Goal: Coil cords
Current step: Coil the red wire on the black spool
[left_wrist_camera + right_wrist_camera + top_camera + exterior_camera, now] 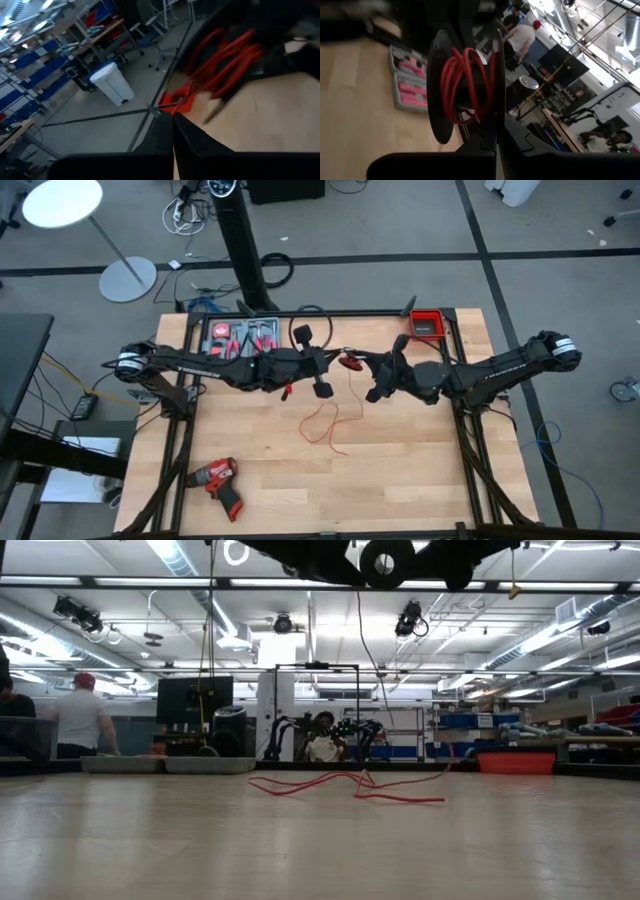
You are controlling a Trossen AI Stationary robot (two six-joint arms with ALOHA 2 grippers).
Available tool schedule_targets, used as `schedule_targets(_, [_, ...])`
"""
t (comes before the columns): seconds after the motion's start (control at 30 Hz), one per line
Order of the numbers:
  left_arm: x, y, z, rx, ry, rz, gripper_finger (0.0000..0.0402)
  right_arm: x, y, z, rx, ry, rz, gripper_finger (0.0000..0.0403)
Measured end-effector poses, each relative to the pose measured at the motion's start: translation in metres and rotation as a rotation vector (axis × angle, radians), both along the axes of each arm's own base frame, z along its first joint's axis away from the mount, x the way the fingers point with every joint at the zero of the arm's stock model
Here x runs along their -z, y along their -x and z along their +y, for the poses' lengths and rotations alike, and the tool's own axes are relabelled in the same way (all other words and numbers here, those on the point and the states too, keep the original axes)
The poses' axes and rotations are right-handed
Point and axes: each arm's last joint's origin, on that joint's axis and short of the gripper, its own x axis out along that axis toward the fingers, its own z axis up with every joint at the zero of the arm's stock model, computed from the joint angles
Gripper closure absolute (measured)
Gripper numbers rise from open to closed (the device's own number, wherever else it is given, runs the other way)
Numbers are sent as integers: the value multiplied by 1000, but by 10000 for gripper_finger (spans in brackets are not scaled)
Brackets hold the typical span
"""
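Note:
A black spool [465, 85] wound with red wire is held above the middle of the table; in the high view the spool [352, 363] sits between my two grippers. From it the red wire drops, and its loose end [325, 425] lies in slack loops on the wood, seen in the low view as the loose red wire [350, 785]. My right gripper [495, 137] is shut on the spool. My left gripper [328, 360] is shut just to the spool's left, and its wrist view shows the blurred red windings [225, 50] close ahead. My right gripper pinches the rim of one spool flange [494, 120] between its two fingers, coming in level from the table's right. The spool is lifted clear of the table, its axle lying level. My left gripper is shut beside the spool; whether it touches the red wire I cannot tell.
An open case of red-handled tools [243, 337] lies at the far left edge, a red bin [427, 323] at the far right corner, and a red drill [217, 480] near the front left. Bare wood lies to the front right. People stand in the room beyond.

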Motion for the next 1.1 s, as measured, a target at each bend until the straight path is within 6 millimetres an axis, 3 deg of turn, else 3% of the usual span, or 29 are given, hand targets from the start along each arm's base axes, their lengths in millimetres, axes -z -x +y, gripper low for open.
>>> schedule_targets(0.17, [-4,-1,-9,16,23,9,389,3,0,-7,24,8,39,403])
schedule_targets(0.47, [-7,-2,-19,52,50,-33,327,11,0,-19,82,31,136,403])
schedule_targets(0.63, [-7,-2,-28,91,68,-39,319,12,1,-24,101,42,154,403])
schedule_targets(0.83, [12,0,-33,148,279,19,319,12,2,-21,122,99,194,403])
schedule_targets(1.1, [61,-4,-29,205,385,-172,319,3,2,-11,97,56,82,403])
